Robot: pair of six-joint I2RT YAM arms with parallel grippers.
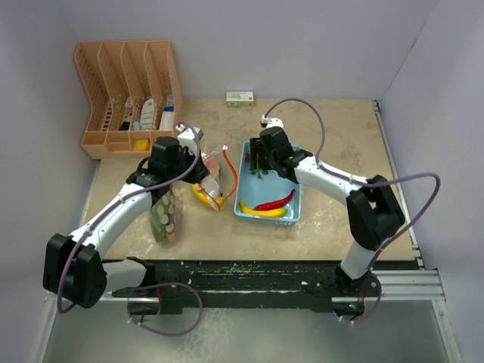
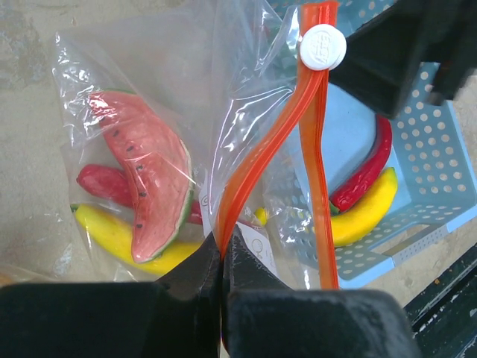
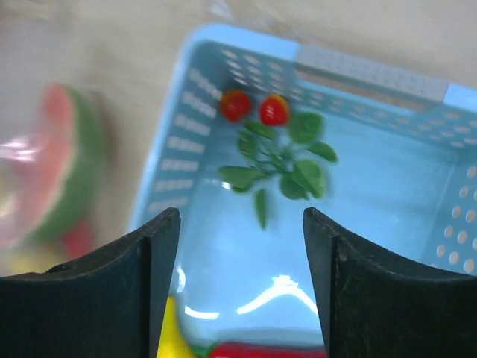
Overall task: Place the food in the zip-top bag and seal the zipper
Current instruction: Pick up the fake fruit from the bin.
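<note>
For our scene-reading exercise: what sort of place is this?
Probably a robotics lab test cell: left arm and right arm bolted to a rail at the table edge, plain panels walling it in, toy food in a blue basket and a zip-top bag.

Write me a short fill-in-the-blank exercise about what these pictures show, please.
1. The left gripper is shut on the ____ zipper strip of the bag.
2. The right gripper hangs ____ above the blue basket.
3. The watermelon slice lies ____ the bag.
4. The chilli in the basket is ____.

Missing words: orange; open; inside; red.
</note>
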